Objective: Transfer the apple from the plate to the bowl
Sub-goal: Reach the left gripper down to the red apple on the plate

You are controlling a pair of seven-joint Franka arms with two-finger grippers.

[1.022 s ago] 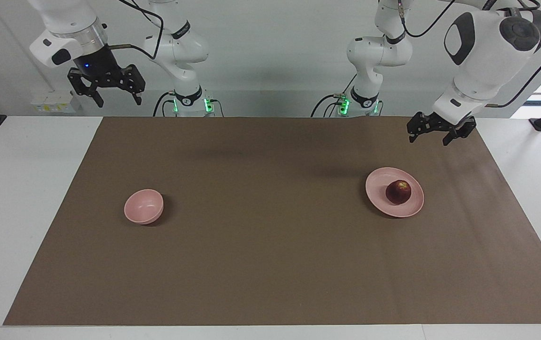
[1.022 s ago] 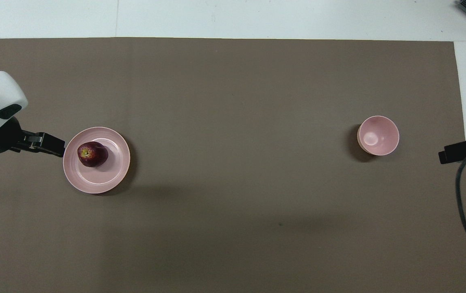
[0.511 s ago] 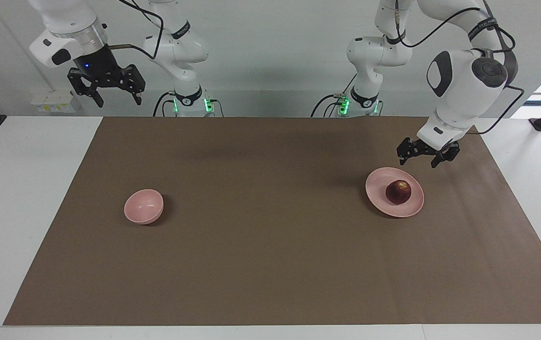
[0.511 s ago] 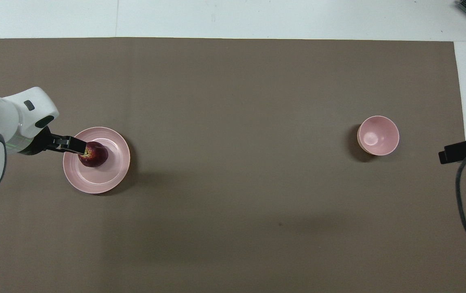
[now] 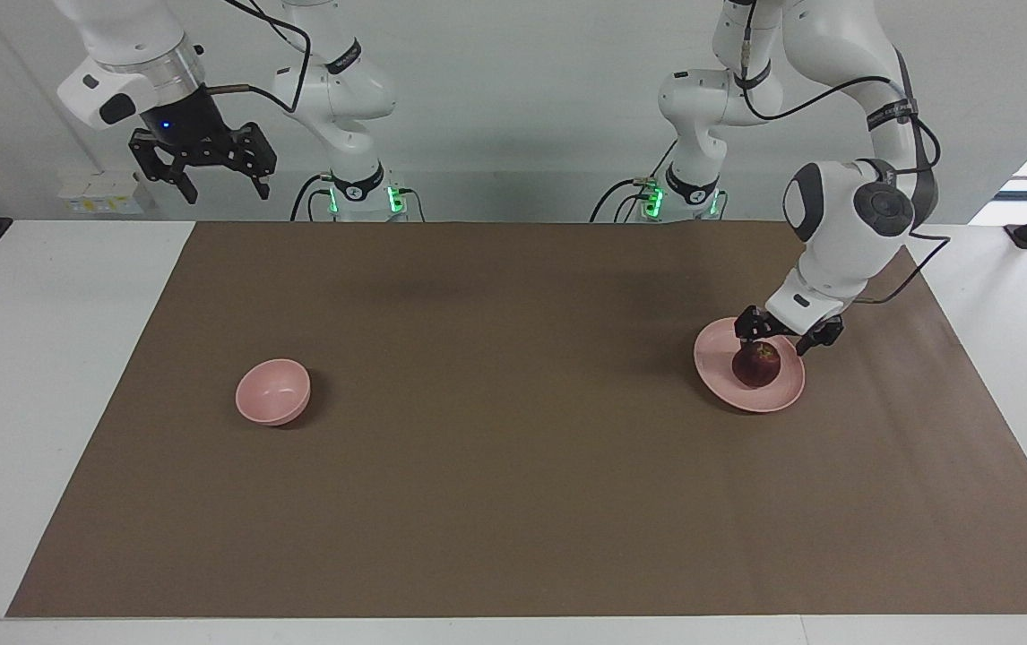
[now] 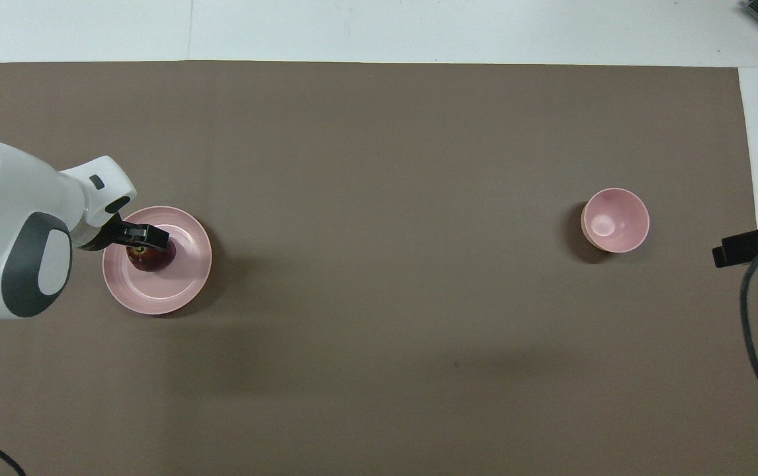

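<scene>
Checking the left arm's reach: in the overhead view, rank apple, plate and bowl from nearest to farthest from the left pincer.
From the left pincer:
1. apple, directly under it, on the plate.
2. plate, beneath the apple.
3. bowl, at the right arm's end.

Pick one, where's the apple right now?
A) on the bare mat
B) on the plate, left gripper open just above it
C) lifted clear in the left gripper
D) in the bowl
B: the apple sits on the plate, and the left gripper is spread open just above it.

light: bright, even, from above | shadows: soft, faint | focus: sharp | glare: slight, window edge
</scene>
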